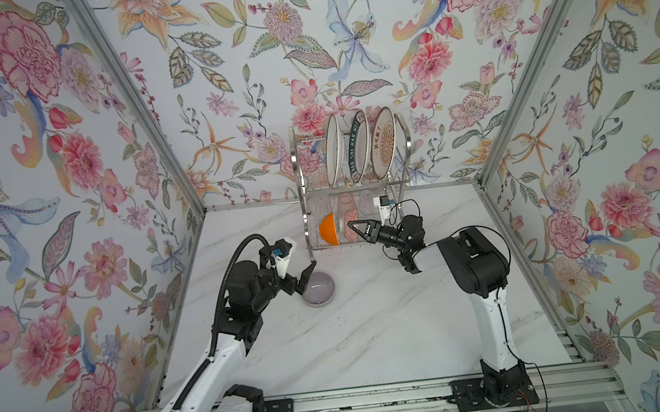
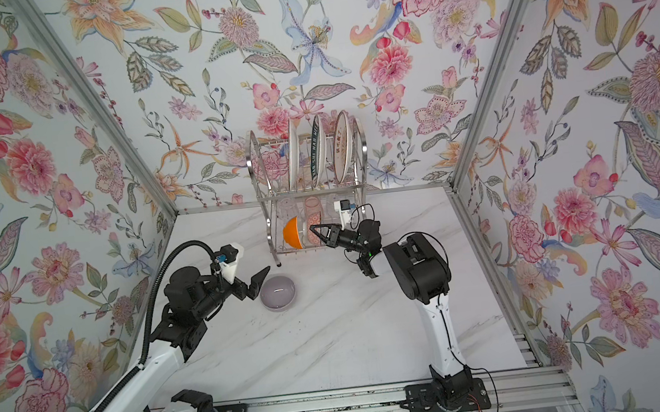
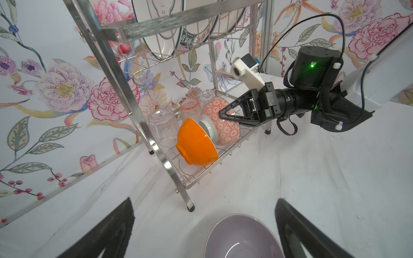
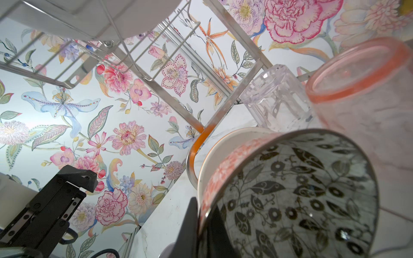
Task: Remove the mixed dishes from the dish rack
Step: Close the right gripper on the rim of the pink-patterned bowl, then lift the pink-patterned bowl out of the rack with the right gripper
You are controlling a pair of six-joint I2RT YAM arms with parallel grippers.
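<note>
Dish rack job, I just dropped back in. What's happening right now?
The right gripper is shut on the rim of the leaf-patterned bowl on the lower tier of the dish rack, beside the orange bowl. The left gripper hangs open over the lilac bowl, which sits upright on the table. Three plates stand in the upper tier and three glasses sit on the lower one, so most of the unloading is not yet done.

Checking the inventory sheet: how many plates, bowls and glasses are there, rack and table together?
Plates: 3 (white plate, teal-rimmed plate, sunburst plate)
Bowls: 3 (orange bowl, patterned bowl, lilac bowl)
Glasses: 3 (pink glass, two clear glasses)
Total: 9
</note>
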